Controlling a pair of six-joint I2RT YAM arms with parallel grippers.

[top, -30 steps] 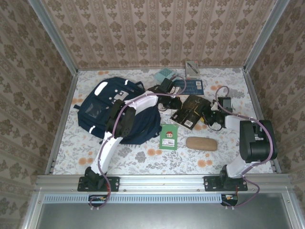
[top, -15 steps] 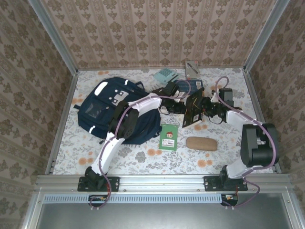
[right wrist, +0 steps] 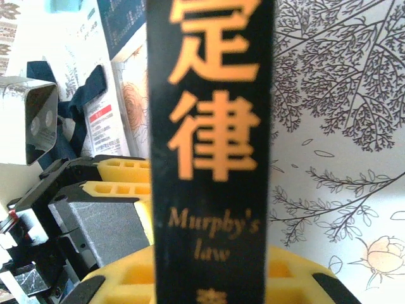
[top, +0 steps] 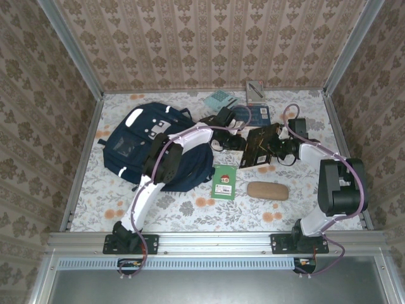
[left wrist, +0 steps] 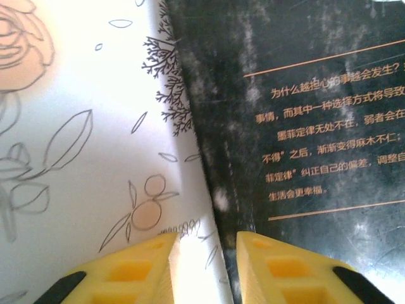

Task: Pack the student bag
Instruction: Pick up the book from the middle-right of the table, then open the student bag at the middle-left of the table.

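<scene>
Black book point(top: 260, 146) clamped by its spine in right fingers point(right wrist: 297, 272), left fingers point(left wrist: 136, 269) narrowly parted at its edge

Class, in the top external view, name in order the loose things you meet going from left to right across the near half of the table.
student bag → green booklet → tan case

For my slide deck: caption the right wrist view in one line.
Right gripper clamps a black book, its "Murphy's law" spine facing the camera, floral tablecloth behind.
</scene>
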